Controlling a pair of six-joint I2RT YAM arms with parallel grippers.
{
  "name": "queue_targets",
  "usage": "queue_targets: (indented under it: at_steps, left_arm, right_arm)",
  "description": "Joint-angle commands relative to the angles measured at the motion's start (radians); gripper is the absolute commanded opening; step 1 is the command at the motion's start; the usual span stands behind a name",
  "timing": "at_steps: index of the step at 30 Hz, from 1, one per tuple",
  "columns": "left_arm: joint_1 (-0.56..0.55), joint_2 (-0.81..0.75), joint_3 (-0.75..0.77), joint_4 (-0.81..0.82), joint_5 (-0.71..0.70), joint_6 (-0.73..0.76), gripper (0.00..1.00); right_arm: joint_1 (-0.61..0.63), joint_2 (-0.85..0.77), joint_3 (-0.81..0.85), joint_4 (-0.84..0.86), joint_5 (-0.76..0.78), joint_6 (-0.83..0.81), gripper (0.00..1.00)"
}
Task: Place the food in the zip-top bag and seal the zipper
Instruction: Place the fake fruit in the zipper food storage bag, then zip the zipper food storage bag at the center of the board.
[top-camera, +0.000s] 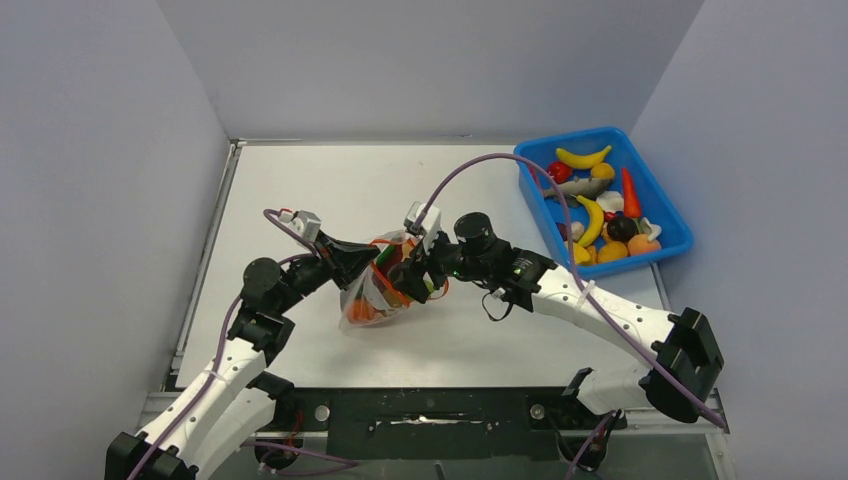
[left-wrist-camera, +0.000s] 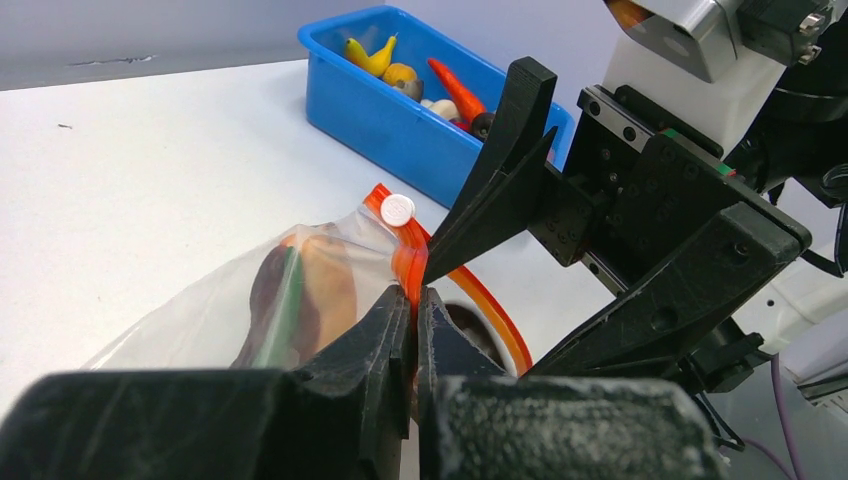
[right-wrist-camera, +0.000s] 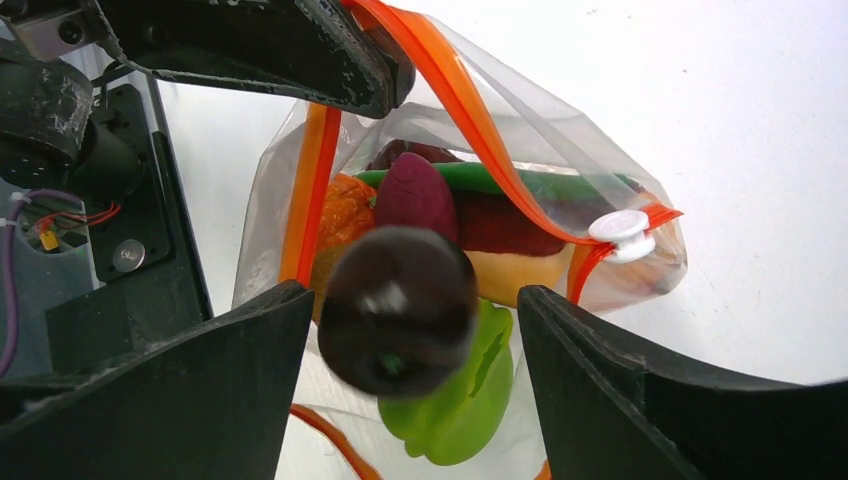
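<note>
Zip-top bag (top-camera: 372, 295) is gaping mid-bench. Left gripper (left-wrist-camera: 413, 305) is clamping its jaws on the zipper (left-wrist-camera: 408, 268). Right gripper (right-wrist-camera: 415, 300) is holding its jaws apart around a dark round fruit (right-wrist-camera: 398, 310). Blue tray (top-camera: 570, 141) is sitting at two o'clock.

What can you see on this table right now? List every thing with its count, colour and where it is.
zip-top bag: one, clear, mid-table between both grippers
zipper: one, orange-red, along the bag's open mouth
slider: one, white, at the zipper's end
food in bag: several, purple, orange, green, yellow, inside the bag
dark round fruit: one, dark maroon, at the bag's mouth between the right gripper's fingers
blue tray: one, far right of the table
bananas: two, yellow, in the tray
carrot: one, orange-red, in the tray
other tray food: several, orange, red, white, dark
table: one, white
left gripper: black, shut on the zipper
right gripper: black, open over the bag's mouth
</note>
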Motion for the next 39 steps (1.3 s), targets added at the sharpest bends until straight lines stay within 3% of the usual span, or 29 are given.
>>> queue_targets:
  at_steps: [1, 4, 9, 19, 22, 24, 29, 39]
  left_arm:
    - [-0.005, -0.025, 0.018, 0.118, -0.007, -0.013, 0.0]
    - [-0.005, -0.026, 0.013, 0.118, -0.005, -0.014, 0.0]
    - [-0.005, -0.03, 0.012, 0.111, 0.005, -0.003, 0.0]
    - [-0.005, -0.053, 0.031, 0.032, 0.102, 0.076, 0.0]
    - [-0.005, -0.061, 0.037, 0.013, 0.145, 0.087, 0.0]
    - [-0.005, -0.068, 0.041, -0.001, 0.17, 0.1, 0.0]
    - [-0.005, -0.08, 0.04, -0.017, 0.26, 0.143, 0.0]
    - [-0.005, -0.059, 0.03, 0.028, 0.36, 0.132, 0.0]
  right_arm:
    - [0.01, -0.025, 0.037, 0.018, 0.023, -0.02, 0.79]
    - [0.01, -0.042, 0.037, 0.008, 0.023, -0.027, 0.82]
    - [0.01, -0.102, 0.04, -0.019, 0.005, -0.088, 0.78]
    - [0.007, -0.201, 0.044, -0.254, 0.032, -0.476, 0.68]
    - [0.009, -0.237, 0.025, -0.297, 0.019, -0.584, 0.51]
    - [0.008, -0.268, 0.009, -0.311, 0.007, -0.642, 0.44]
    - [0.008, -0.333, -0.035, -0.316, -0.001, -0.756, 0.51]
    - [0.009, -0.262, -0.026, -0.319, -0.091, -0.829, 0.59]
